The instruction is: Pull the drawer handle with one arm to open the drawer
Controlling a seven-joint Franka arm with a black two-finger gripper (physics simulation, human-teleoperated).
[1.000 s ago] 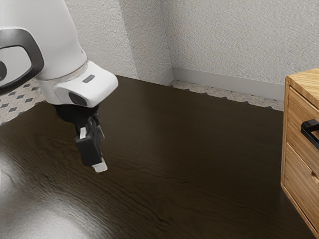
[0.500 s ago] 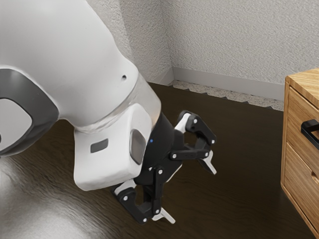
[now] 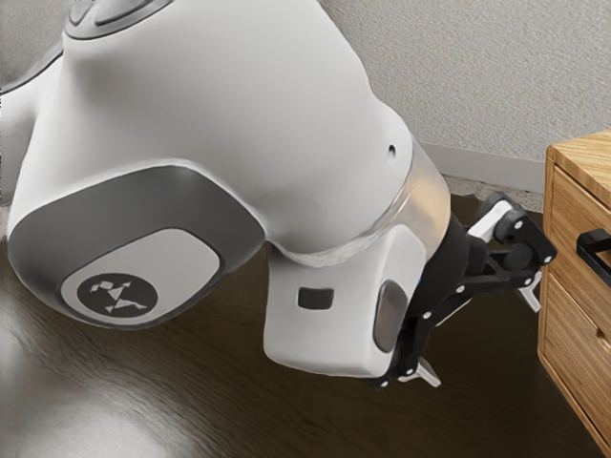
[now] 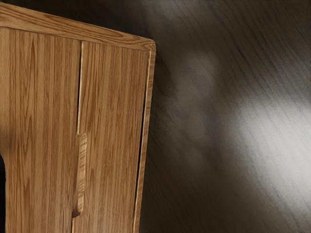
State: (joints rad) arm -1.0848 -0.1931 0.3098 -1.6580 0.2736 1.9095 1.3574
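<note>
the black drawer handle point(image 3: 594, 250) sits on the upper drawer of the wooden cabinet point(image 3: 573, 353), at the exterior view's right edge. your gripper point(image 3: 477, 334) hangs near the cabinet front, apart from the handle, its fingers point(image 3: 527, 296) spread wide and empty, above the dark wood surface point(image 3: 191, 401).

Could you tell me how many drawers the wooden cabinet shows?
2: the upper drawer with the black handle, and the lower drawer beneath it. The cabinet is cut off, so others may be hidden.
</note>
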